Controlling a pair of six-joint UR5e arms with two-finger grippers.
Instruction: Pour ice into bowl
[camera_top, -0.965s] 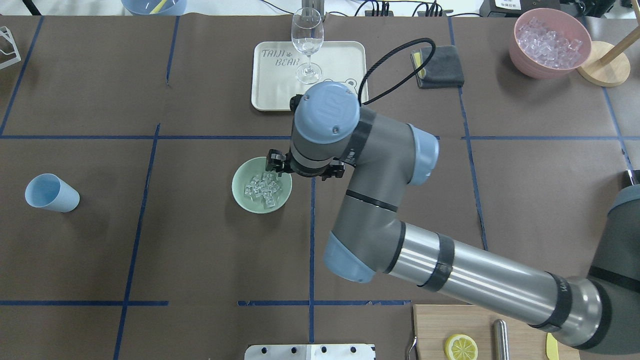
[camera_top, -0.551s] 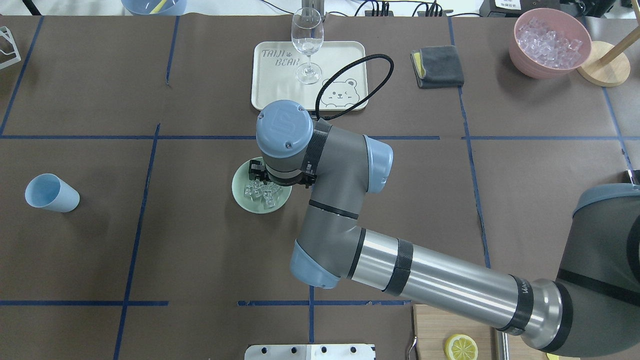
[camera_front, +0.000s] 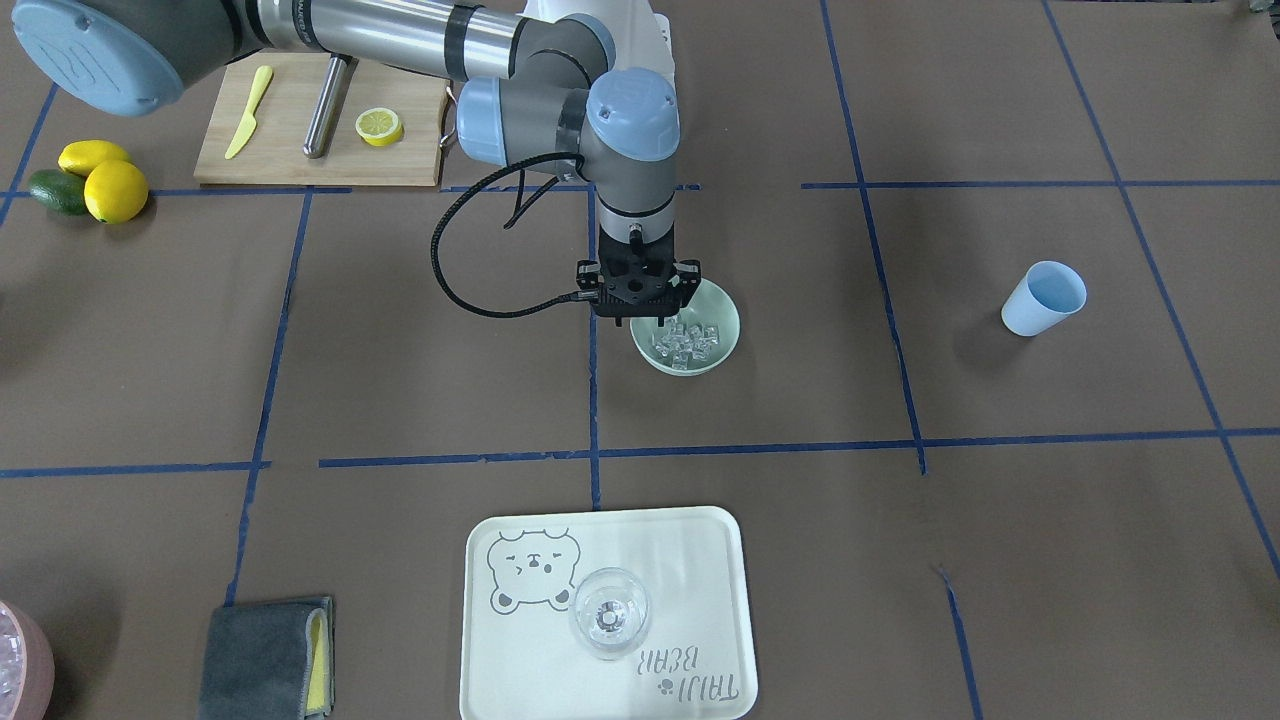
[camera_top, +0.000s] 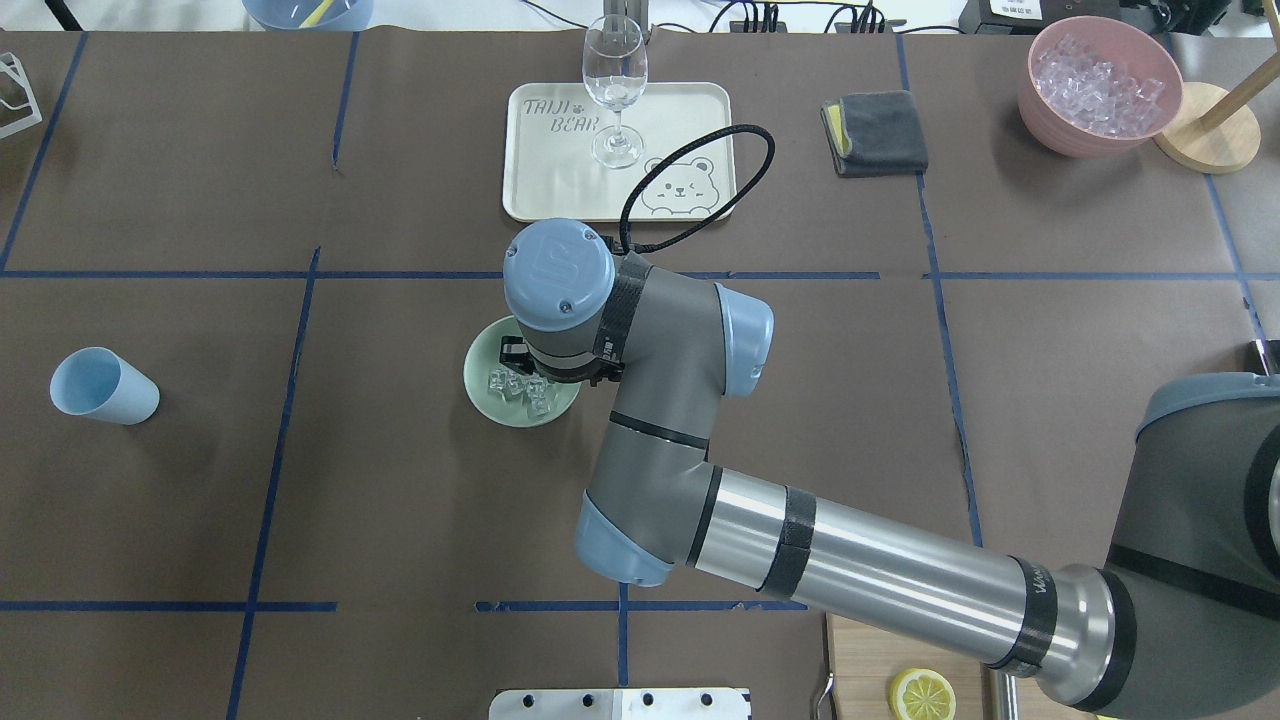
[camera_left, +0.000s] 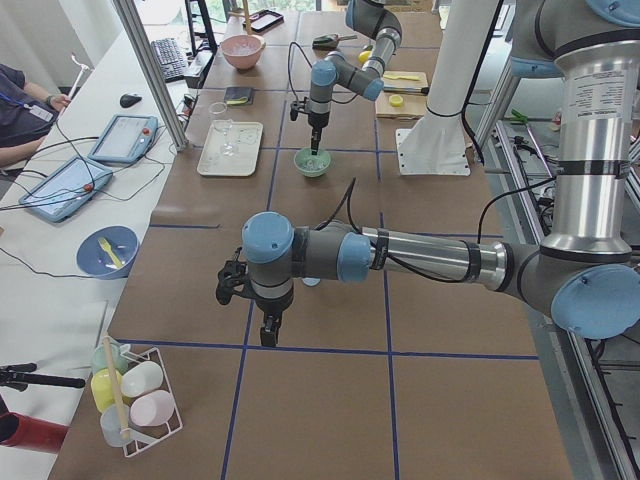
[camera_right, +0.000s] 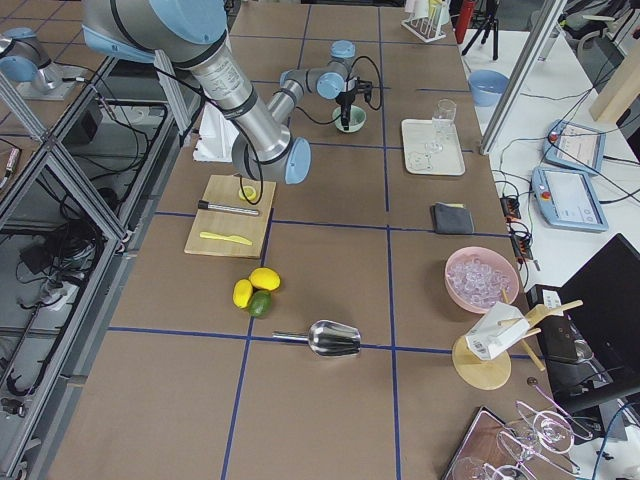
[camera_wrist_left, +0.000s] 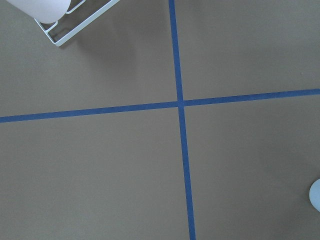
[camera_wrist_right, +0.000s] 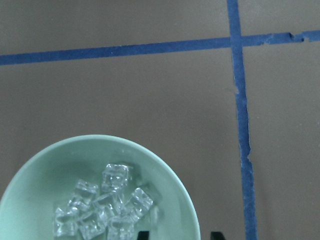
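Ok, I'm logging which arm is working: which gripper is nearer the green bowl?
Right. The right gripper hangs over the rim of the bowl, beside the ice; the left gripper is far away, above the table near its left end.

Bowl half roofed by the arm, open table around it.
The right arm (camera_top: 640, 340) hangs over the bowl (camera_top: 478, 400); the right gripper (camera_front: 648, 320) stands at the bowl's right rim with fingers apart, one tip over the inside, one outside, so from above only the near part of the ice (camera_top: 508, 385) lies uncovered. Bare table (camera_top: 350, 450) runs left to the blue cup (camera_top: 100, 385), well apart. On the far side the tray (camera_top: 540, 190) with its glass (camera_top: 613, 80) stands clear of the bowl.
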